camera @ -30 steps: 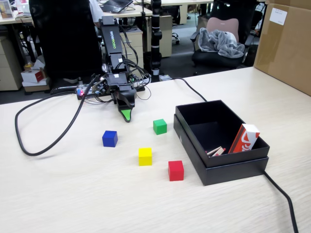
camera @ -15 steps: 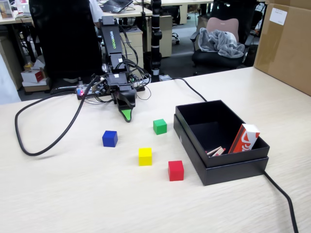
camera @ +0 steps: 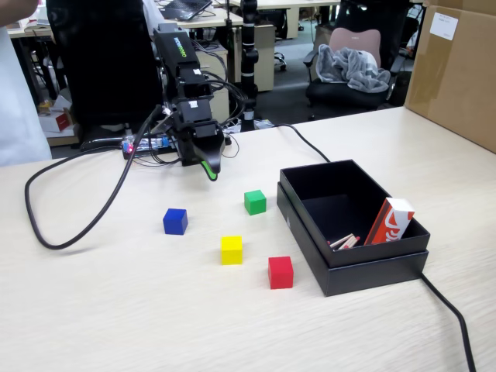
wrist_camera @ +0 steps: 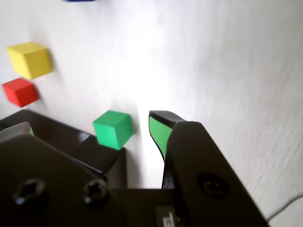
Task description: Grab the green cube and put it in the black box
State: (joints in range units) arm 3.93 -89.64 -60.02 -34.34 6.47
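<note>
The arm is seen folded low in the fixed view, its black links stacked upright and the gripper [camera: 209, 168] pointed downward and forward, held just above the desk. In the wrist view, the gripper [wrist_camera: 90, 124] is seen with its jaws spread apart, a green-faced fingertip [wrist_camera: 159, 131] to the right. Nothing is held between the jaws.
</note>
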